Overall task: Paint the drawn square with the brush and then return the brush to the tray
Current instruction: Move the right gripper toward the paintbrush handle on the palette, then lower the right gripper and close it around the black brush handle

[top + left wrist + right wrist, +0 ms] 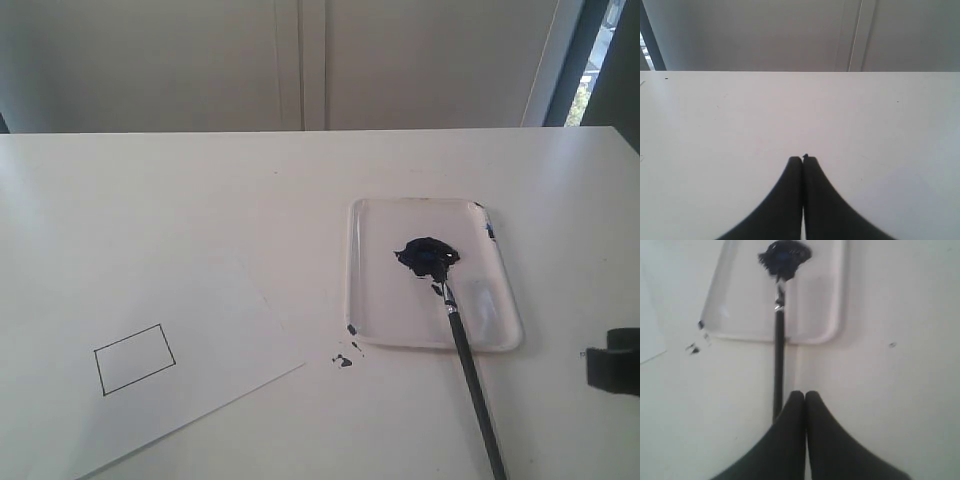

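The brush (470, 370) rests with its bristles in the tray (380, 300); the drawn square (134, 359) is white inside. The left tool (803, 159) and the right tool (805, 394) are fully closed.

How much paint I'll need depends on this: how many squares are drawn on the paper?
1. The square lies on the paper, left of the tray in the exterior view, white inside. The paper runs off frame, so others may be hidden.
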Motion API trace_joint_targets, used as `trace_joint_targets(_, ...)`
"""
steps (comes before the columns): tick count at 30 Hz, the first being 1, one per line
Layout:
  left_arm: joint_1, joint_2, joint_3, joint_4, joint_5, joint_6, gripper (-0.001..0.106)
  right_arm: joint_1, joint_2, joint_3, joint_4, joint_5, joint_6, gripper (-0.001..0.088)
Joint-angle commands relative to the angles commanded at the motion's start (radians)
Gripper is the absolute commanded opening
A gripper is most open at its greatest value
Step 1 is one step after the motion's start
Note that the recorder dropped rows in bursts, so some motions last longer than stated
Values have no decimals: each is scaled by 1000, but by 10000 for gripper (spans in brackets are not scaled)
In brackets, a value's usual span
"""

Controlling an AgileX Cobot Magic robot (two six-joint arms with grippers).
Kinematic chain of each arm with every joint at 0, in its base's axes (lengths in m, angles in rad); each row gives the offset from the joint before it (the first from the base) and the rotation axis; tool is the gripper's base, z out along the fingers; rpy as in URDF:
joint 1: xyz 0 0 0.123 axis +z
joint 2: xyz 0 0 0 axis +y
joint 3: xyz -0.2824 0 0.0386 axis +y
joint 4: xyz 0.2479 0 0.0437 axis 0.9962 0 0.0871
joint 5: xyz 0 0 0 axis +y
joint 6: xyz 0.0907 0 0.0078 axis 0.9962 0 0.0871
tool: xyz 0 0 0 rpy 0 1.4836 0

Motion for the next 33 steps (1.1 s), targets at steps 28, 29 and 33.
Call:
trace_joint_targets(28,0,0,0,0,0,0,0,122,514,-42,166,-160,-113,463)
trace_joint_targets(29,0,0,0,0,0,0,0,127,519,-42,156,-169,-91,463)
trace_joint_targets(33,0,0,0,0,0,0,0,156,553,-42,65,-217,42,463)
